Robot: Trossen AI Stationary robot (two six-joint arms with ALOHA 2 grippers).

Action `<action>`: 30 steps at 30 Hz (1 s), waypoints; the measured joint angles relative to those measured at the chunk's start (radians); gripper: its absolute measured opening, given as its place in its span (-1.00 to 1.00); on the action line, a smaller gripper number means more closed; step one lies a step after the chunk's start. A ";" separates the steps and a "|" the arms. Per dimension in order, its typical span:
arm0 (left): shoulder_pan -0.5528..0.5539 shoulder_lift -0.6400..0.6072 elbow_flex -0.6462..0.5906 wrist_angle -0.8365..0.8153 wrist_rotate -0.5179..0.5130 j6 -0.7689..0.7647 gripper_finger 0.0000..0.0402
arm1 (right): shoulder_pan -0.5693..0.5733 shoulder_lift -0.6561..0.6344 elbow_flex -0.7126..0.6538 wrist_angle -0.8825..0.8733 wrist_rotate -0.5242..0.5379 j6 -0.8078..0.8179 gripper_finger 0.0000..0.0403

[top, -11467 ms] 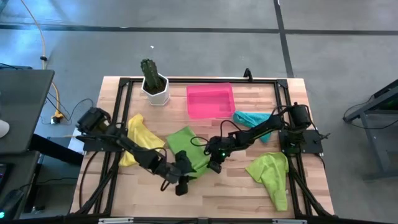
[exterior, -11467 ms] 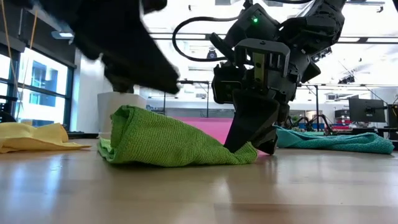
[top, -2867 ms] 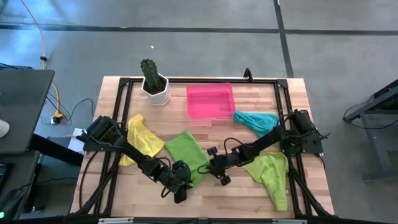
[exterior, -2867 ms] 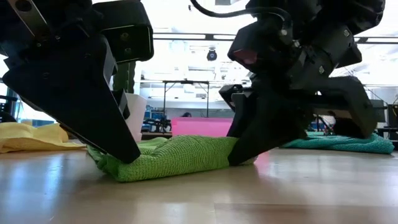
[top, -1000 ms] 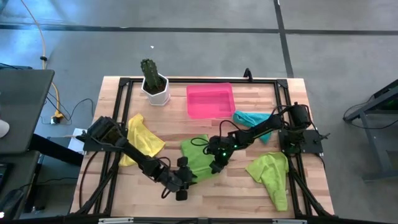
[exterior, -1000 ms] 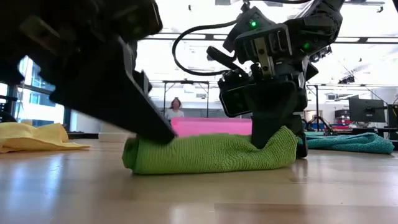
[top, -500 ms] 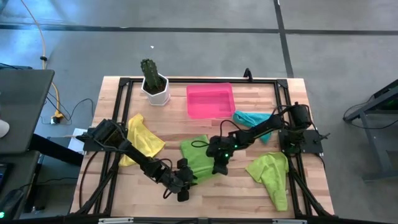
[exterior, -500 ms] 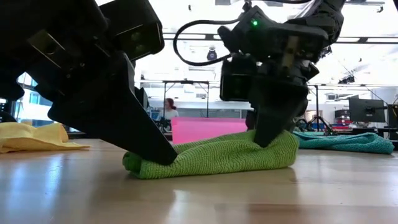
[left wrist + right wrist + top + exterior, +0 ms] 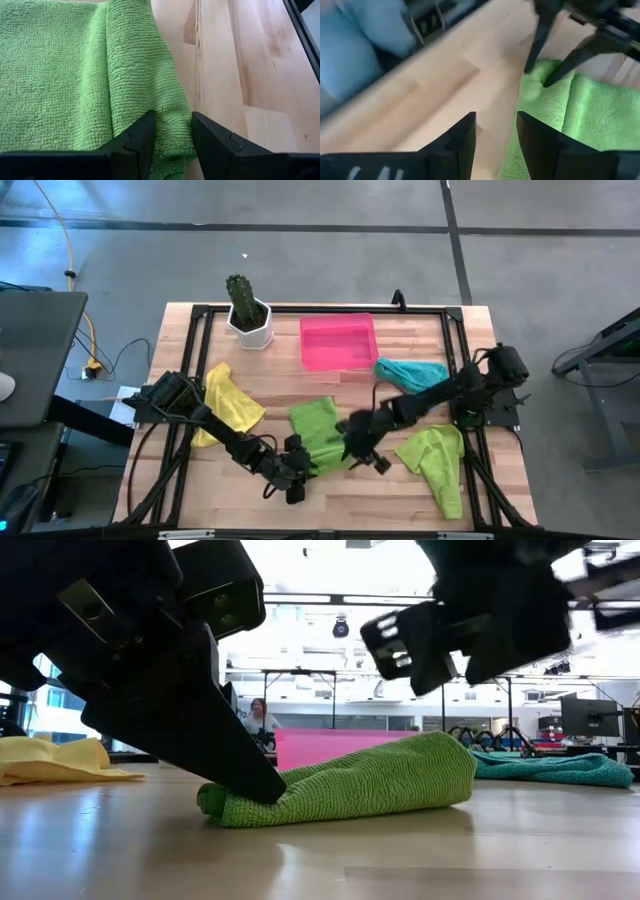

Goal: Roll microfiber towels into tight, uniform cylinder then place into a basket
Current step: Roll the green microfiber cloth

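A lime green towel (image 9: 318, 432), loosely rolled, lies on the wood near the table's middle (image 9: 370, 785). My left gripper (image 9: 297, 467) is shut on its left end. My right gripper (image 9: 368, 454) hangs open above the table just right of the towel, with nothing between its fingers (image 9: 495, 142). The pink basket (image 9: 338, 340) stands at the far middle. A teal towel (image 9: 410, 372), a yellow towel (image 9: 226, 402) and a second lime green towel (image 9: 436, 462) lie spread on the table. My left gripper pinches the roll's left end (image 9: 172, 125) between its two fingers, one on each side of the thick fold. The fingers (image 9: 235, 765) slant down from the table's left side and point along the roll. The whole towel rests on the table.
A white pot with a cactus (image 9: 248, 318) stands at the far left. A black frame (image 9: 455, 330) runs round the tabletop. Bare wood lies along the near edge (image 9: 340, 500). A person (image 9: 262, 715) shows in the room behind.
My right gripper has opened and let go of the towel's right end, then risen and drawn away toward the table's near right. The freed right end of the roll stands higher and looser than before. The left end stays pinned where it was.
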 joint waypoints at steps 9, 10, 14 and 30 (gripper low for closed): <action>0.000 0.000 -0.001 0.005 0.003 -0.003 -0.40 | 0.104 0.062 0.000 0.001 0.379 -0.040 -0.33; 0.000 0.000 -0.001 0.007 0.006 -0.004 -0.40 | 0.108 0.069 0.000 0.000 0.372 -0.032 -0.33; 0.000 0.000 -0.001 0.009 0.008 -0.005 -0.40 | 0.122 0.086 0.000 0.002 0.383 -0.022 -0.33; 0.000 0.001 -0.002 0.018 0.008 -0.006 -0.40 | 0.099 0.096 0.003 -0.088 0.394 0.004 -0.33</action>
